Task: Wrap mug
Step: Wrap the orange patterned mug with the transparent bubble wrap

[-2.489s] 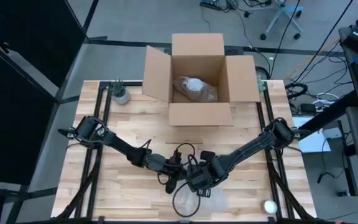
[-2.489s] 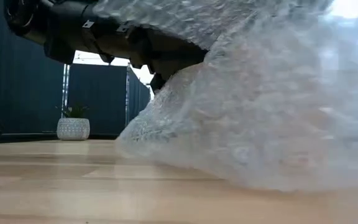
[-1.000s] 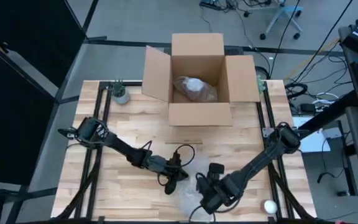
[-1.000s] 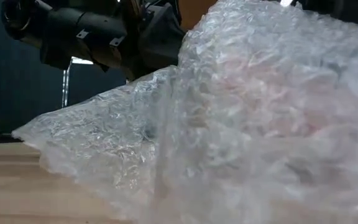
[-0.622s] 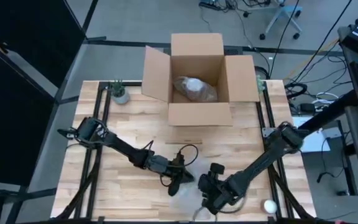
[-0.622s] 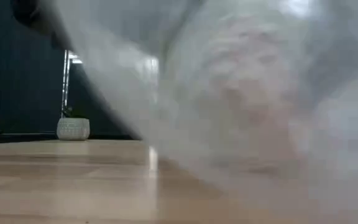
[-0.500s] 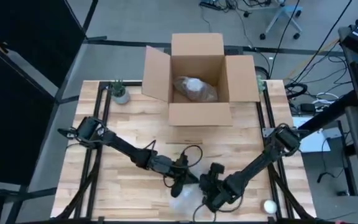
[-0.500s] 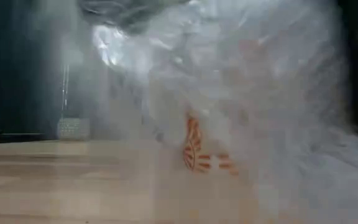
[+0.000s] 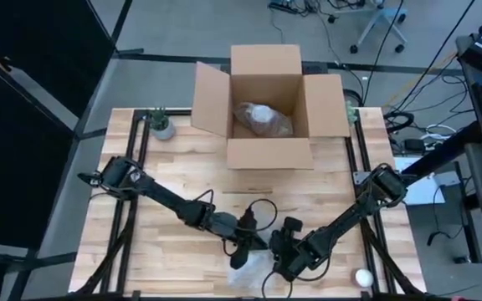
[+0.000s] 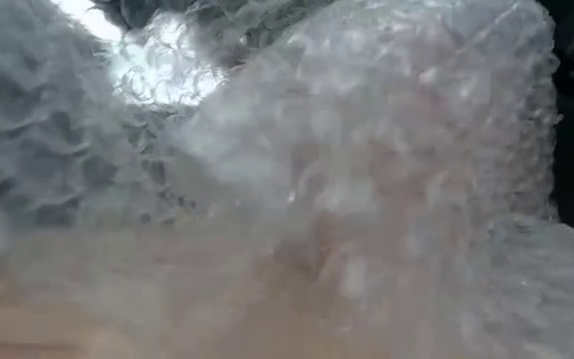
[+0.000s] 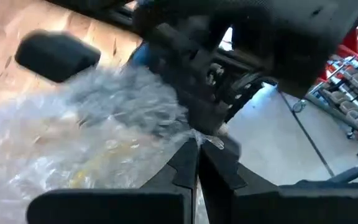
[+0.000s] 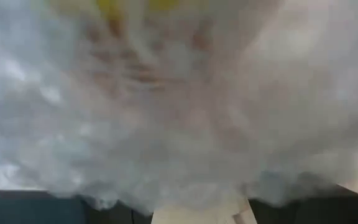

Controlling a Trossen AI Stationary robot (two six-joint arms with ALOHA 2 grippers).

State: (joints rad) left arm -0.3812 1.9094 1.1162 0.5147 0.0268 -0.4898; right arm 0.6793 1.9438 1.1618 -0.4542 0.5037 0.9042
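A crumpled sheet of clear bubble wrap [image 9: 253,269] lies bunched between the left pincer [image 9: 239,253] and the right pincer [image 9: 280,266], at the worktop's near edge. One pinched corner sits in the left pincer's closed tips. The mug itself is hidden; only yellowish and orange tints show through the film.
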